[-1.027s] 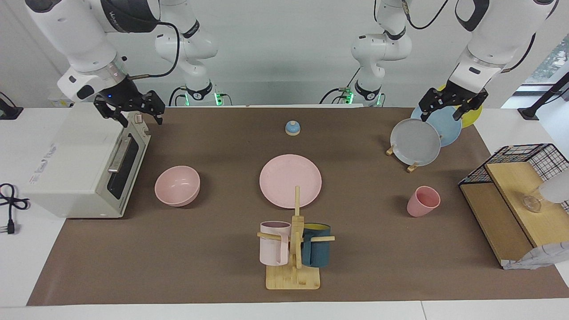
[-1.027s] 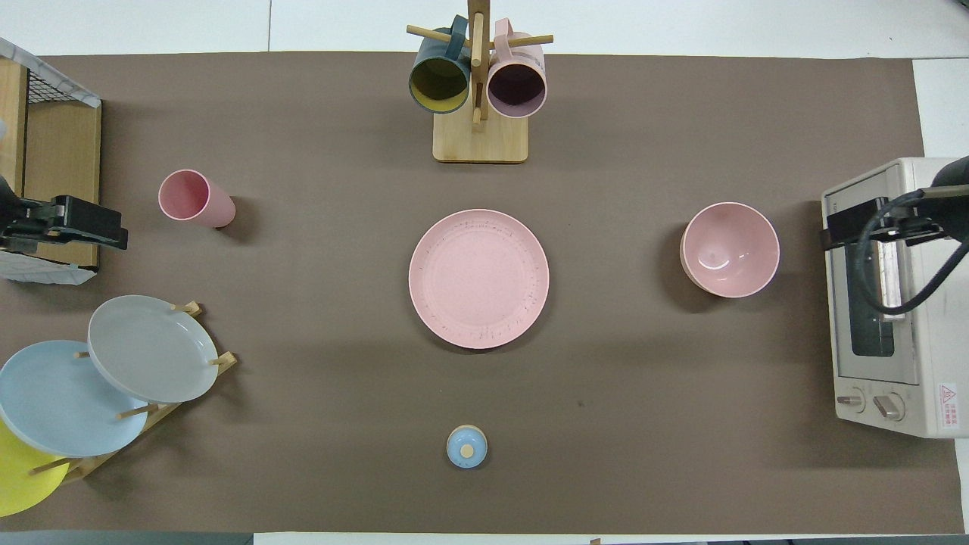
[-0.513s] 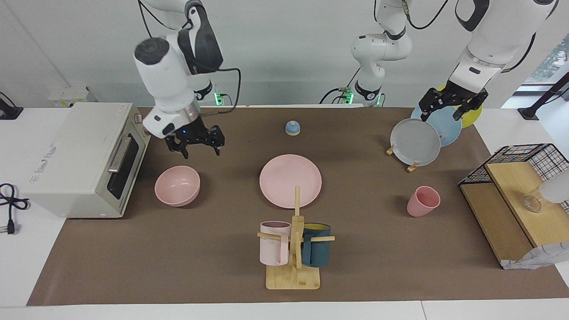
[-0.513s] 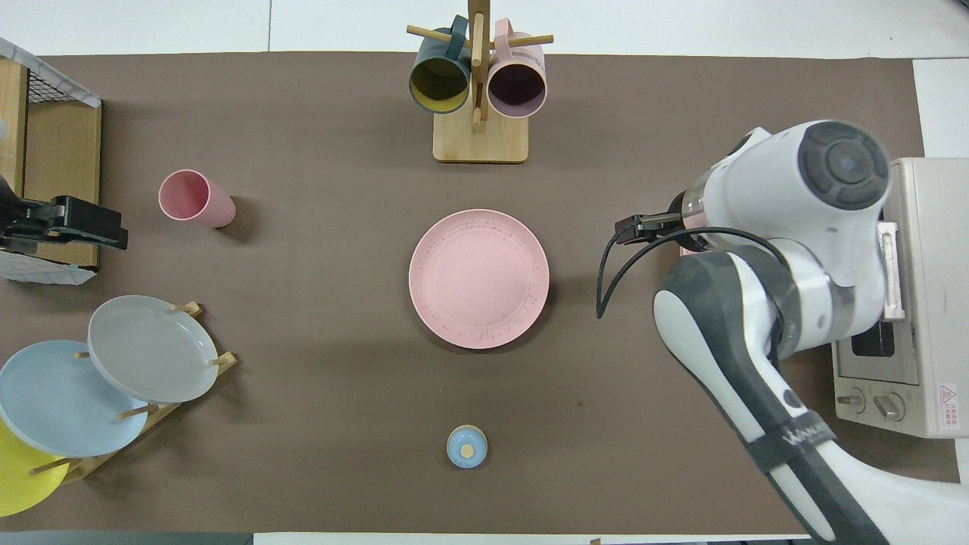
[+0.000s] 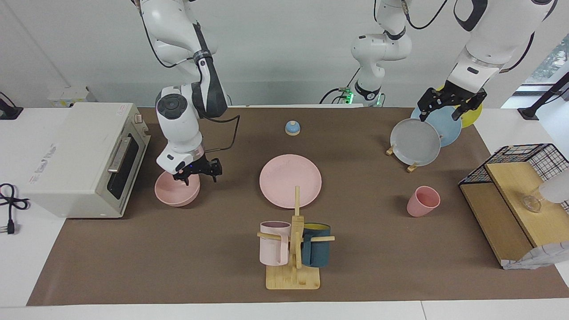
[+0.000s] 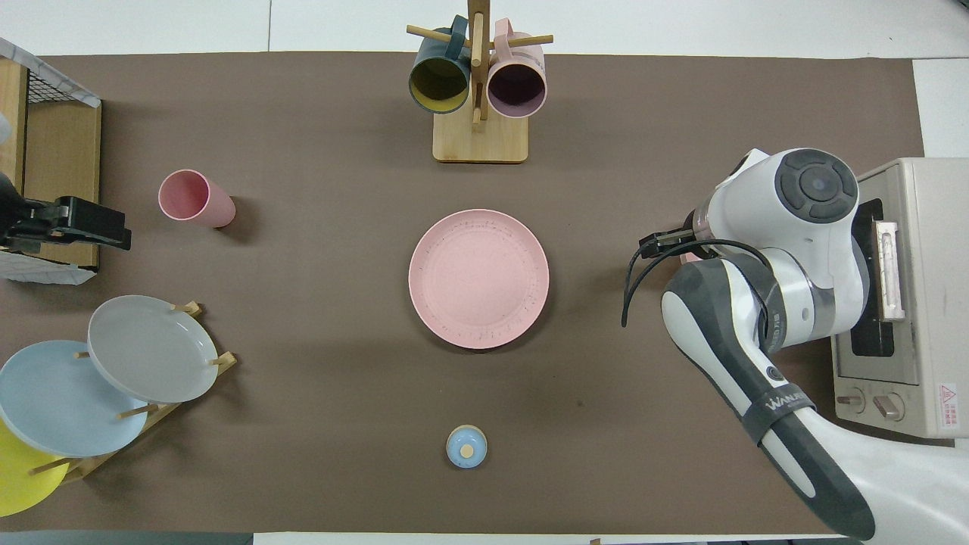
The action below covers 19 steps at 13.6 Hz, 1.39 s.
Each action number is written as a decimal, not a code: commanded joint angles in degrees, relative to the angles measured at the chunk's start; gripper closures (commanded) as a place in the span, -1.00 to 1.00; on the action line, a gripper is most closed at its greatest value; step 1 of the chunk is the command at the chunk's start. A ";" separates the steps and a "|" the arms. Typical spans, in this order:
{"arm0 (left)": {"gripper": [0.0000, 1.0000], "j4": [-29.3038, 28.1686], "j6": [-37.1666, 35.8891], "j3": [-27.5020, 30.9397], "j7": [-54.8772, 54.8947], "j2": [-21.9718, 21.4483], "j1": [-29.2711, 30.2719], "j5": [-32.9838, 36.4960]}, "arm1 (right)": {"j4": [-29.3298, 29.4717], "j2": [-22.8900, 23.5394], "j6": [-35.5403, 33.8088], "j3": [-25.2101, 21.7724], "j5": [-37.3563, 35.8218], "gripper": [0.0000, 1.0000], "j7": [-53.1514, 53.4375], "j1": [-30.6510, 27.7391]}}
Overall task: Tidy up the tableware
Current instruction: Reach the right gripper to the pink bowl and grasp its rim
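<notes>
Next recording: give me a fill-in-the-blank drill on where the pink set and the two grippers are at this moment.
1. The right gripper is at the rim of the pink ____.
2. The pink plate lies between the bowl and the pink ____.
3. The left gripper is by the wooden shelf, near the rack holding grey, blue and ____ plates.

Missing words: bowl; cup; yellow

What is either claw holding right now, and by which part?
Nothing held. Right claw is open at the pink bowl's rim, not closed on it. Left claw hangs open by the wooden shelf.
</notes>
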 commanded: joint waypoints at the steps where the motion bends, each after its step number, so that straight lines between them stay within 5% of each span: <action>1: -1.00 0.09 -0.45 -0.23 -0.65 -0.49 -0.05 1.07 | -5.72 -2.16 4.09 0.39 -0.63 -0.76 -1.39 -0.74; 4: -1.00 0.17 -0.36 -0.23 -0.65 -0.49 -0.05 1.15 | -5.82 0.03 5.51 0.39 -4.83 -0.54 -1.57 -1.09; 5: -1.00 0.09 -0.36 -0.23 -0.65 -0.49 -0.13 1.15 | -5.82 0.47 5.52 0.39 -6.07 -0.33 -1.57 -1.09; 9: -1.00 0.17 -0.36 -0.23 -0.56 -0.49 -0.05 1.07 | -5.47 0.48 4.46 0.39 -6.87 1.00 -3.15 -0.30; 14: -1.00 0.17 -0.19 -0.23 -0.65 -0.49 -0.05 1.07 | -3.72 0.56 1.92 0.47 -7.48 1.00 -3.24 0.66; 19: -1.00 -0.44 1.56 -0.23 -0.65 -0.31 0.48 0.89 | 15.40 4.86 -17.11 1.52 -6.96 1.00 3.67 7.94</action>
